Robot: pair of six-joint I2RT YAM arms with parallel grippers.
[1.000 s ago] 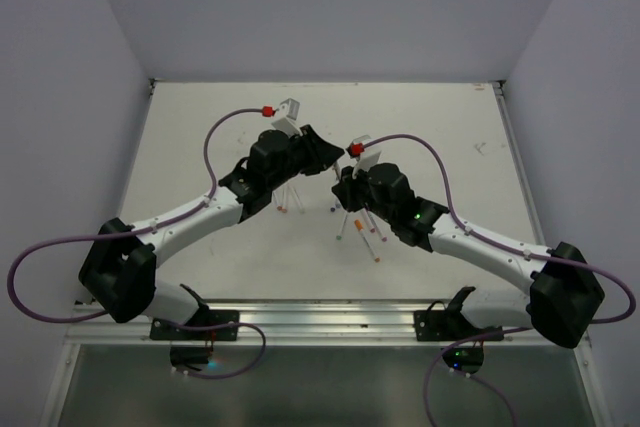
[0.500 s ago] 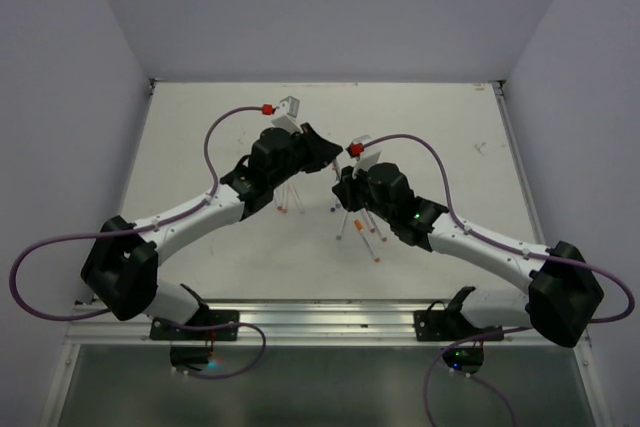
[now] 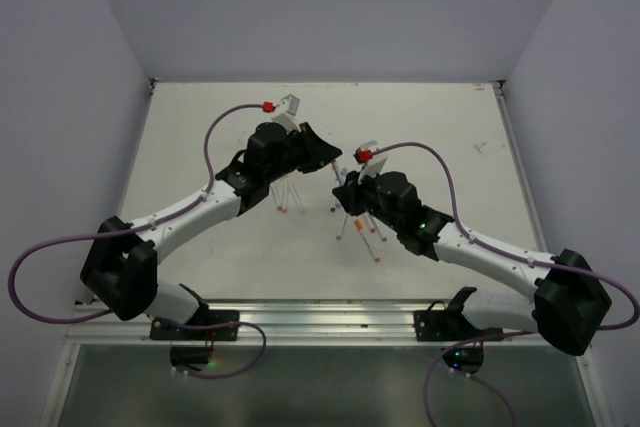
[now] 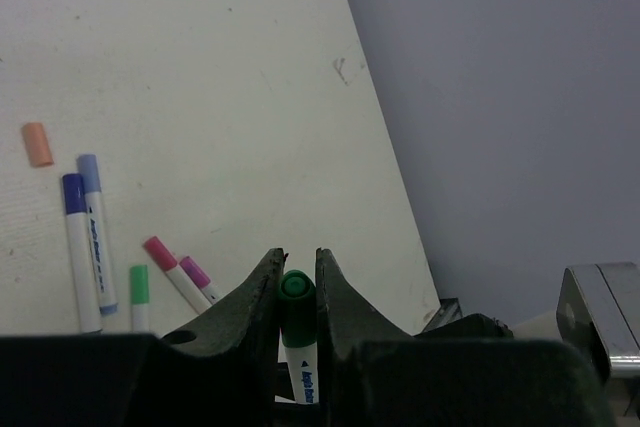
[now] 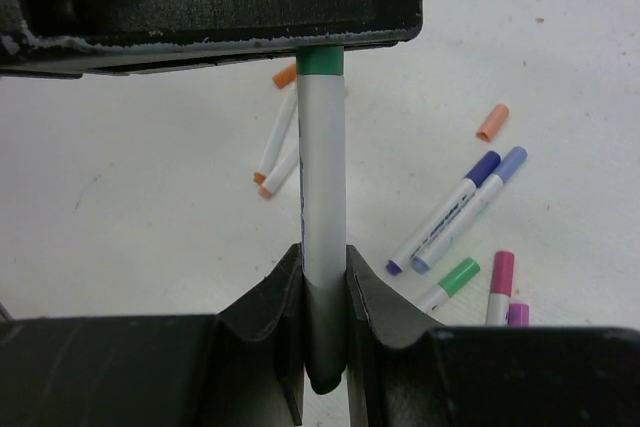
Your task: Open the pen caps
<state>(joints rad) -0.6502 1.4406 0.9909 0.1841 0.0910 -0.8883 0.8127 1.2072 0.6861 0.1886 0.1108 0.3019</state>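
Observation:
One pen is held in the air between both grippers. My left gripper (image 4: 297,255) is shut on its green pen cap (image 4: 296,297), and the white barrel shows just below the cap. My right gripper (image 5: 324,252) is shut on the white barrel (image 5: 322,167) near its back end. The green pen cap (image 5: 321,61) disappears under the left gripper's black body at the top of the right wrist view. In the top view the left gripper (image 3: 325,160) and right gripper (image 3: 345,187) meet above the middle of the table. A loose orange cap (image 5: 492,122) lies on the table.
Capped pens lie below on the white table (image 3: 200,147): dark blue (image 5: 450,209), light blue (image 5: 480,197), green (image 5: 452,280), pink (image 5: 500,282) and purple (image 5: 517,314). Two uncapped orange-tipped pens (image 5: 275,152) lie to the left. Grey walls surround the table.
The left gripper has closed onto the green cap. The right wrist has shifted slightly to the right, still holding the barrel.

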